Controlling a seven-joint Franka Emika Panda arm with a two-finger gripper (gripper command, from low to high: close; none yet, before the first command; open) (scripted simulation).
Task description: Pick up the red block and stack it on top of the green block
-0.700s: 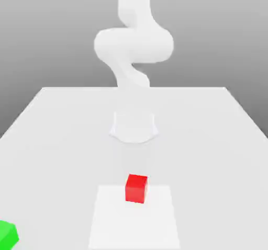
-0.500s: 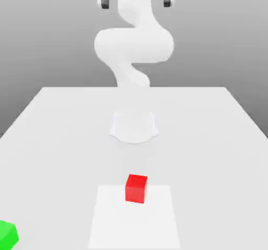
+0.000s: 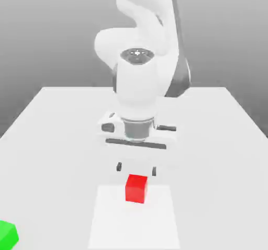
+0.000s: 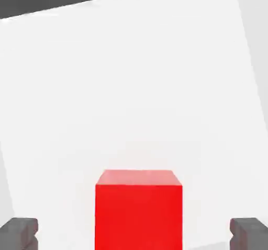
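Observation:
The red block rests on the white table, on a slightly brighter square patch near the front. My gripper hangs just above and behind it, open, with its two dark fingertips spread wider than the cube. In the hand view the red block sits between the two dark fingertips, touching neither. The green block lies at the front corner on the exterior view's left, partly cut off by the picture's edge.
The arm's white body rises behind the gripper over the middle of the table. A brighter square patch marks the table's front centre.
The arm has swung down from high above the table. The open gripper now hovers low over the red block. Both blocks stayed where they were.

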